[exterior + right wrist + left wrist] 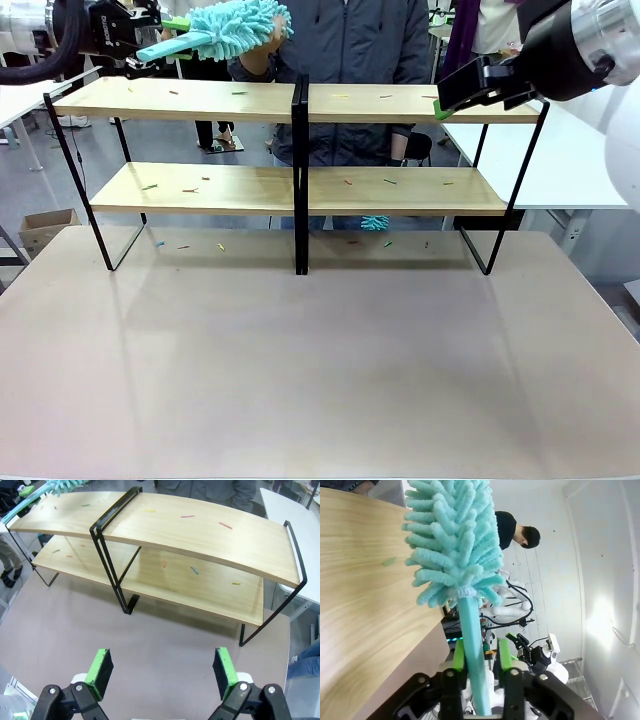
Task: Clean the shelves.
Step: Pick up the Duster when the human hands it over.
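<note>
Left gripper point(481, 655) has its fingers pinched tight on the duster point(455, 540) handle, fluffy end over the top board's left half; right gripper point(162, 672) hangs near that board's right end, fingers spread wide, nothing in them. Shelves point(200, 100) sit at the far side of the table point(320, 380), right in front of a person point(350, 50); little coloured scraps point(150, 186) dotted on both tiers.

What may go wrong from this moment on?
1. The left gripper pinches the duster only by its thin handle; pressing on the shelves may twist it loose.
2. A person's hand is at the duster head; a sweep may hit it.
3. The open right gripper hangs near the top board's end and may bump it.
</note>
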`<state>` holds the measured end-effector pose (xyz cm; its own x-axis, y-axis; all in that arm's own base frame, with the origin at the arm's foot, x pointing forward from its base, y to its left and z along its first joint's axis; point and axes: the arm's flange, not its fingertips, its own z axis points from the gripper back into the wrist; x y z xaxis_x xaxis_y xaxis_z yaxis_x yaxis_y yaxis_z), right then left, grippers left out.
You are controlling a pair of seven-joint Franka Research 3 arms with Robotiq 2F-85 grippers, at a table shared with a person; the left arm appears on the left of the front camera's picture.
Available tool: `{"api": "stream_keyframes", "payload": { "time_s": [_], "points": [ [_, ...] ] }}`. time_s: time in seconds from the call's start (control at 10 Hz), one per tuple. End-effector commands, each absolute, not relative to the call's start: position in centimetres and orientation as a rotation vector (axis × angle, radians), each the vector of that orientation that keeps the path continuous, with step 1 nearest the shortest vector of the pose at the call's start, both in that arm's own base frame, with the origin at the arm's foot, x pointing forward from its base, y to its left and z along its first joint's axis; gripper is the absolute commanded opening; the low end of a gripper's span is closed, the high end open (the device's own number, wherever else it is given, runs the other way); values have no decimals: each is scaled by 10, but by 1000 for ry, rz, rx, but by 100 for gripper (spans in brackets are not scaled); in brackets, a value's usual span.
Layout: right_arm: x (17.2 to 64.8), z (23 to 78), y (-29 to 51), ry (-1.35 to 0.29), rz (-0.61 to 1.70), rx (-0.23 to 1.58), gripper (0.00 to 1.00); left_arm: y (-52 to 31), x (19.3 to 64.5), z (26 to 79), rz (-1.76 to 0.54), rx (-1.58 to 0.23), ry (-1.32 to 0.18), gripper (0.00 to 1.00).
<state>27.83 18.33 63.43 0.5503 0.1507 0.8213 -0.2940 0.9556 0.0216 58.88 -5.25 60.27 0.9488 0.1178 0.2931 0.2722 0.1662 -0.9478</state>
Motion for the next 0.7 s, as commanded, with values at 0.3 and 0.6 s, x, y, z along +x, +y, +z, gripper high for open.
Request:
{"api": "stream_keyframes", "payload": {
  "time_s": [0.3, 0.6],
  "points": [
    [278, 635, 184, -951, 264, 167, 100, -52, 574, 604, -159, -1406, -374, 0],
    [278, 635, 184, -951, 264, 167, 100, -5, 494, 647, -239, -1378, -526, 0]
  ]
}}
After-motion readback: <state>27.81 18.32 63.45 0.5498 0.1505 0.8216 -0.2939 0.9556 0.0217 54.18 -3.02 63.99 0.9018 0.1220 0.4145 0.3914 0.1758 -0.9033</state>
